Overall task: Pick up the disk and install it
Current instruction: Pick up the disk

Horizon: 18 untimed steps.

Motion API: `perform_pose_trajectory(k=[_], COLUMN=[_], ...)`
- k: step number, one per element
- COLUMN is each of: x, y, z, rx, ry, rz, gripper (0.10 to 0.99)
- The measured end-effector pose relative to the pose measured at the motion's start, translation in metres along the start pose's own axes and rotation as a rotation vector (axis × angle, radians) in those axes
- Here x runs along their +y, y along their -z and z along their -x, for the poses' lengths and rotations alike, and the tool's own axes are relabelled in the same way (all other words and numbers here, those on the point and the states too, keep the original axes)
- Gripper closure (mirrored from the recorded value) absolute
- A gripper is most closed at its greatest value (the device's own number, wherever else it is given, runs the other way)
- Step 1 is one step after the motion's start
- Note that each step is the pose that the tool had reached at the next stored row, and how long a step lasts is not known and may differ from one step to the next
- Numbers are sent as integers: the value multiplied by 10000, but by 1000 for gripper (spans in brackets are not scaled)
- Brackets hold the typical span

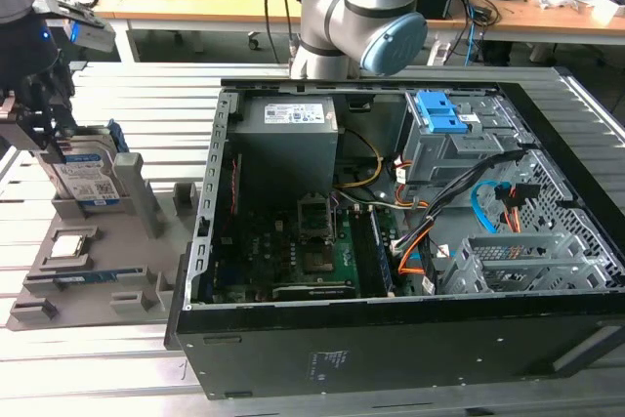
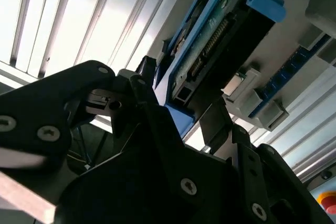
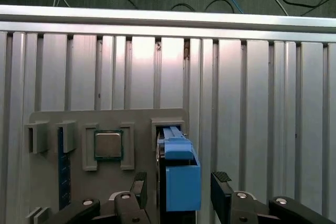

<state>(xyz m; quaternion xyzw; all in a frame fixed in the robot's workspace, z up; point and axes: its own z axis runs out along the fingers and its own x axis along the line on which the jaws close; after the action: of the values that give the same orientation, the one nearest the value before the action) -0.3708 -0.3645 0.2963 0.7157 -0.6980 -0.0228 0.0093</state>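
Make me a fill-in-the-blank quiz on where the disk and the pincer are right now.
1. The disk stands upright in the grey holder, clipped in a ____ frame.
2. The pincer is ____, straddling the disk without clamping it.
3. In the exterior view, the holder sits to that view's ____ of the computer case.

Missing words: blue; open; left.

The arm point(image 1: 363, 24) is extended toward the exterior view's left, and the gripper point(image 1: 43, 124) is pointed downward. In the first wrist view, its fingers point(image 3: 139, 183) are held spread apart.
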Motion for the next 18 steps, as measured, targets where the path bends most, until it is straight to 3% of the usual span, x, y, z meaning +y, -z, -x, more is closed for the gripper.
perform_pose_trajectory(k=[10,15,16,18], x=[-24,-26,-26,-27], y=[-97,-103,-103,-106], z=[19,18,18,18], rx=[0,10,14,15], ry=[0,-1,0,3], rz=[-1,0,-11,-164], gripper=[486,486,486,486])
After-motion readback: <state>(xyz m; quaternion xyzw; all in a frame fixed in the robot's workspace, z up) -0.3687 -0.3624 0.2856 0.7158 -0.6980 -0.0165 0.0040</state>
